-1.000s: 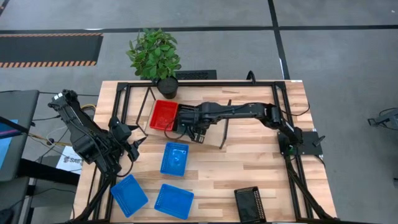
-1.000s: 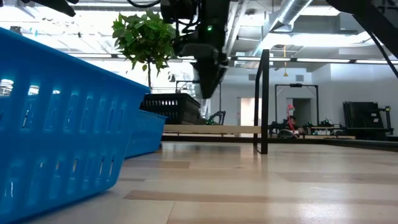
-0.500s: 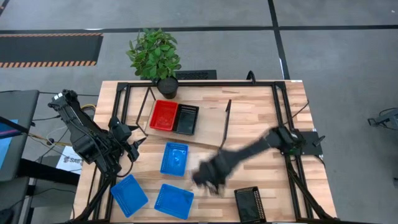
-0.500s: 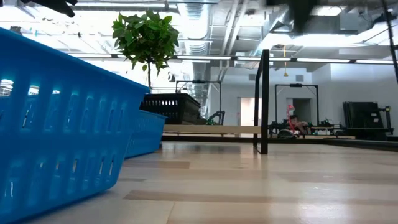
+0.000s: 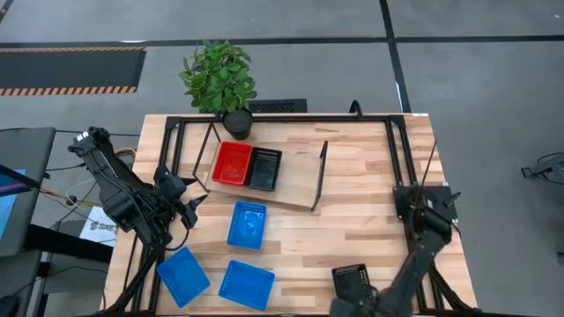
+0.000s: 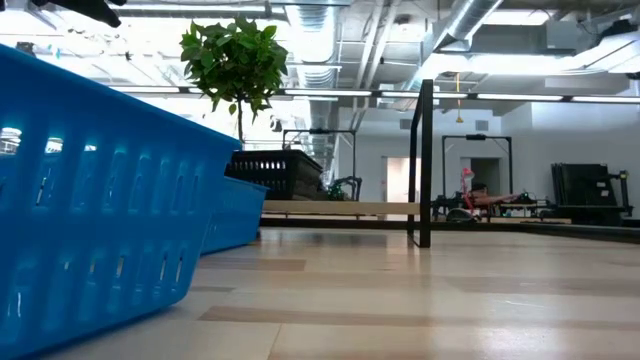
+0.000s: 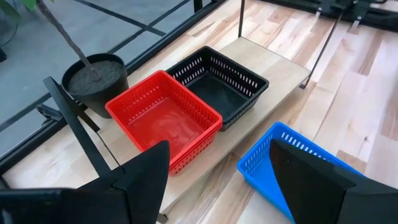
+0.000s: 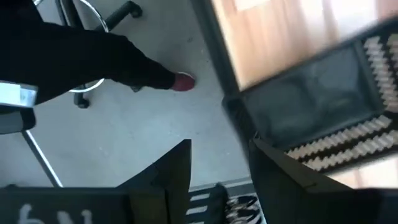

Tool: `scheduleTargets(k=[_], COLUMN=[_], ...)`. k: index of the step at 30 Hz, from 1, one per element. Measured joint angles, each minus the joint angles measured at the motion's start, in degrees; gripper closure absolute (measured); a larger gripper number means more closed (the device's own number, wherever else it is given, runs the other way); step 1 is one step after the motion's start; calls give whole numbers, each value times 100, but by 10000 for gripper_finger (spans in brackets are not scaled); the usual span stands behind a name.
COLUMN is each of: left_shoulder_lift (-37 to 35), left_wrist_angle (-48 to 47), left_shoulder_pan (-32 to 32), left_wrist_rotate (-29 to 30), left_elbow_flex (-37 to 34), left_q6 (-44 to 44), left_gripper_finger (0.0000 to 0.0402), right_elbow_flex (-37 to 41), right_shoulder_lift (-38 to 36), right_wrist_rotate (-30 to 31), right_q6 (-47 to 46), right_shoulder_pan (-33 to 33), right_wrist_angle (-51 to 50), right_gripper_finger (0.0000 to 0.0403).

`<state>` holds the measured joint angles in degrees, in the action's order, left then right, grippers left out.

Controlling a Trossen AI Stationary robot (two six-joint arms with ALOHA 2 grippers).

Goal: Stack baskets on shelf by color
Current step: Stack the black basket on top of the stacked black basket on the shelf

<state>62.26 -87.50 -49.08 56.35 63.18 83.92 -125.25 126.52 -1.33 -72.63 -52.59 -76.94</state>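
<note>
Plank tabletop (image 5: 352,220), right gripper (image 8: 217,168) parted, empty, near black basket (image 5: 351,283)

Landmark: red basket (image 7: 165,118), upright on the shelf (image 7: 273,65), its hollow bare.
Black basket (image 7: 222,84): on the shelf too, touching the red basket's long side, open side up.
Blue basket (image 7: 292,158): off the shelf on the surface (image 7: 354,81), just beside the red basket's near corner, partly hidden by one dark finger.
Plant pot (image 7: 96,78): round, dark, soil-filled, just beyond the red basket, off the shelf end, with a thin stem rising from it.
Shelf end frame (image 7: 78,127): thin black metal, beside the red basket.
Left tool (image 7: 217,180): fingers (image 7: 146,171) spread wide apart, nothing between them, nearer than the red basket.
</note>
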Motion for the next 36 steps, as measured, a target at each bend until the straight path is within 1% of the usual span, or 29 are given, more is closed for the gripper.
scheduleTargets(k=[4,7,12,17,22,25,28,30,33,34,36], left_shoulder_lift=[0,0,-2,-2,0,0,-1,-1,-1,-1,0], left_wrist_angle=[0,0,0,0,-2,-4,-27,-26,-26,-26,-28], left_shoulder_pan=[0,0,0,0,-1,0,0,0,0,0,0], left_wrist_rotate=[42,46,51,6,1,-1,-3,-3,-3,-3,-3], left_elbow_flex=[0,0,0,0,0,0,0,0,0,0,0], left_q6=[103,107,120,120,90,81,80,80,79,78,60], left_gripper_finger=[136,136,136,136,136,136,136,136,136,136,136], right_elbow_flex=[217,528,1236,1759,2062,2132,2157,2155,2153,2153,2151], right_shoulder_lift=[-15,21,28,35,35,35,35,35,35,35,35], right_wrist_rotate=[45,110,129,127,125,118,-54,-105,-207,-225,-225], right_q6=[-524,-640,-444,-192,-99,-40,147,270,459,513,552], right_shoulder_pan=[-290,-363,-368,-295,-294,-291,-291,-292,-248,-216,-110], right_wrist_angle=[239,449,990,1401,1508,1589,1546,1522,1410,1395,1415], right_gripper_finger=[223,223,223,223,222,228,256,293,365,382,388])
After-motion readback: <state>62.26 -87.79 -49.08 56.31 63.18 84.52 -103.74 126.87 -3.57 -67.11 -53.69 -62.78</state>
